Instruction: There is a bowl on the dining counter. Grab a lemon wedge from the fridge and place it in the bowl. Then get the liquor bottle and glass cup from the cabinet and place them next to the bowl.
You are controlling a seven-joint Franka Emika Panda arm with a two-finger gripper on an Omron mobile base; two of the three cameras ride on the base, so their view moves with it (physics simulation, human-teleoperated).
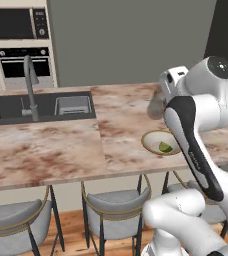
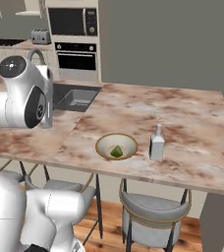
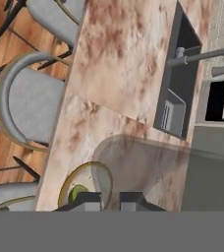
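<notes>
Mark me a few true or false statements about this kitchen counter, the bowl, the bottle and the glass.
1. The tiny olive-yellow lemon wedge lies in the round beige bowl. True.
2. The pale squarish liquor bottle lies on its side. False: it stands upright beside the bowl.
3. The see-through grey glass cup sits in the dark sink. False: the fingers hold it over the marbled beige dining counter, near the bowl.
4. A tall grey tap rises at the sink. True.
</notes>
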